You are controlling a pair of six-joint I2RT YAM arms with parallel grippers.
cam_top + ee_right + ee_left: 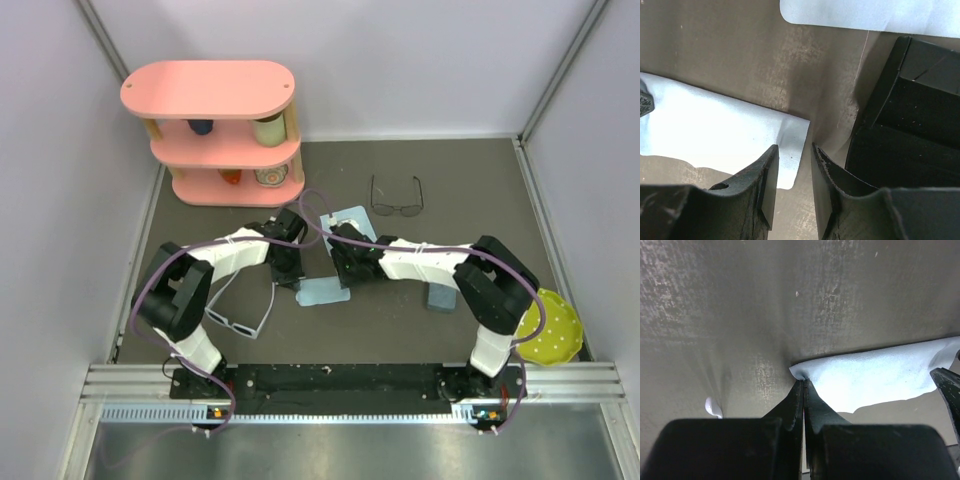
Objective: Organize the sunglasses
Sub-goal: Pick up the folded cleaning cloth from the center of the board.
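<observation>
Fingers (790, 407) pressed together, the left hand (803, 384) pinches the left corner of a light blue cloth (875, 375) on the table (740, 300). The right hand (794, 152) sits at the cloth's right corner, its fingers slightly spread, the corner showing between them. White-framed sunglasses (240, 322) lie just left of the cloth, toward the near side; wire-framed sunglasses (397, 202) rest unfolded beyond the cloth, off to its right, well apart from it.
</observation>
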